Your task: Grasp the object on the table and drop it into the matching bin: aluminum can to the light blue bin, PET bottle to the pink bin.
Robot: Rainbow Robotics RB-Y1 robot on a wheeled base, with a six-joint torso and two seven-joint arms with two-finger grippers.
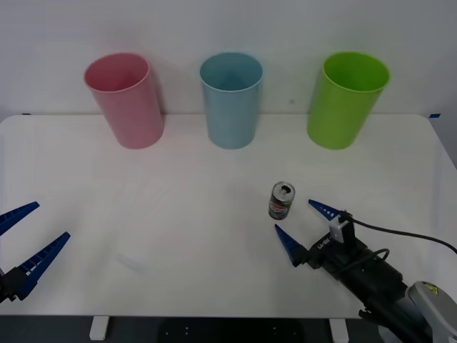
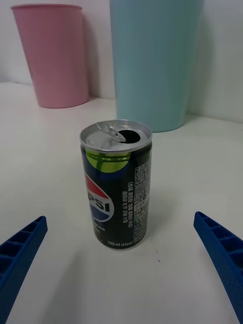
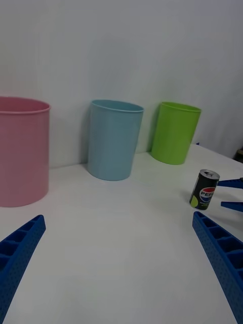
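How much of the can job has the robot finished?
Nothing is binned yet. The can stands upright on the table. The right gripper is open just short of it, lined up to grab. The left gripper waits open at the table's left edge. Left to do: grab the can, carry it, drop it in the light blue bin.

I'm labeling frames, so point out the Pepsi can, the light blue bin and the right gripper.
Pepsi can [image 2: 115, 185]: right wrist view, on its printed side.
Light blue bin [image 1: 231, 103]: front view, on its outer wall.
Right gripper [image 1: 303, 224]: front view, midway between the open fingertips.
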